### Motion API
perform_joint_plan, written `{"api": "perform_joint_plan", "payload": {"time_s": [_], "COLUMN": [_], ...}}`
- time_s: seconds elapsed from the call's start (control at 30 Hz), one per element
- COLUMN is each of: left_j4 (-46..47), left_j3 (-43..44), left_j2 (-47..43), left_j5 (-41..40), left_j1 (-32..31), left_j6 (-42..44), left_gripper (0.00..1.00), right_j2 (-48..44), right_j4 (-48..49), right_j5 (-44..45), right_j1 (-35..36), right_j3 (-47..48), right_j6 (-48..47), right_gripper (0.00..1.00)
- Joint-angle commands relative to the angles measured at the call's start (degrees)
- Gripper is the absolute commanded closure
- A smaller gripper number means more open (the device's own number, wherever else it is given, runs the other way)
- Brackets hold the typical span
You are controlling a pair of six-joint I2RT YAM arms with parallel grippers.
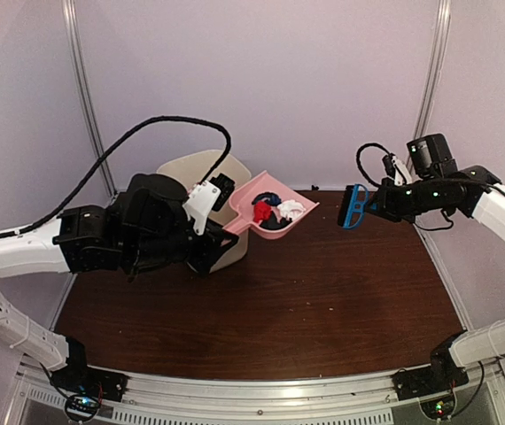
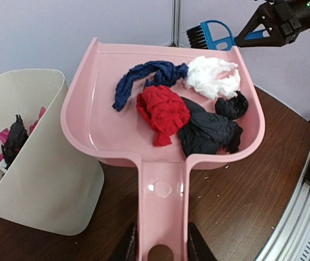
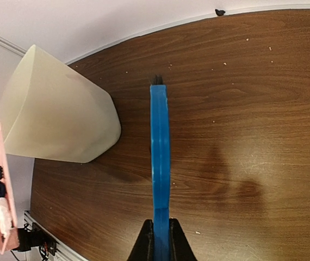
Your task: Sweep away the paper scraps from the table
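My left gripper (image 2: 161,247) is shut on the handle of the pink dustpan (image 2: 111,103), held above the table (image 1: 323,301) beside the cream bin (image 1: 190,173). The pan (image 1: 248,204) holds paper scraps: a red wad (image 2: 163,111), a dark blue one (image 2: 144,76), a white one (image 2: 212,76) and black ones (image 2: 209,133). They show in the top view too (image 1: 275,212). My right gripper (image 3: 160,239) is shut on the blue brush (image 3: 159,157), held in the air at the right (image 1: 353,205), bristles toward the pan. It also shows in the left wrist view (image 2: 212,35).
The cream bin (image 2: 41,163) stands at the back left and holds black and pink scraps (image 2: 16,136). It shows in the right wrist view (image 3: 57,114). Small crumbs dot the table (image 2: 236,217). A silver rail (image 1: 261,394) runs along the front edge.
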Motion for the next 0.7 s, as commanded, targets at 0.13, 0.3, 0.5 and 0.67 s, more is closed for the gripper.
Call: {"api": "perform_joint_plan", "payload": {"time_s": [0.13, 0.3, 0.5, 0.67], "left_j4": [-5.95, -8.23, -10.19, -12.65], "left_j3": [8.73, 11.81, 16.06, 21.6], "left_j2": [0.97, 0.29, 0.9, 2.68], "left_j5": [-0.41, 1.96, 2.02, 3.03], "left_j1": [2.34, 5.73, 8.27, 11.73], "left_j6": [-0.6, -1.19, -0.45, -2.08], "left_gripper": [1.0, 1.0, 1.0, 1.0], "right_j2": [-0.78, -1.18, -2.57, -3.17], "right_j4": [5.58, 7.42, 9.54, 9.73], "right_j5": [4.16, 4.7, 4.7, 5.37], "right_j1": [-0.79, -1.07, -1.15, -1.23], "right_j3": [-5.11, -7.14, -10.32, -11.63], "right_j6": [1.13, 2.25, 3.68, 4.24], "right_gripper": [1.0, 1.0, 1.0, 1.0]}}
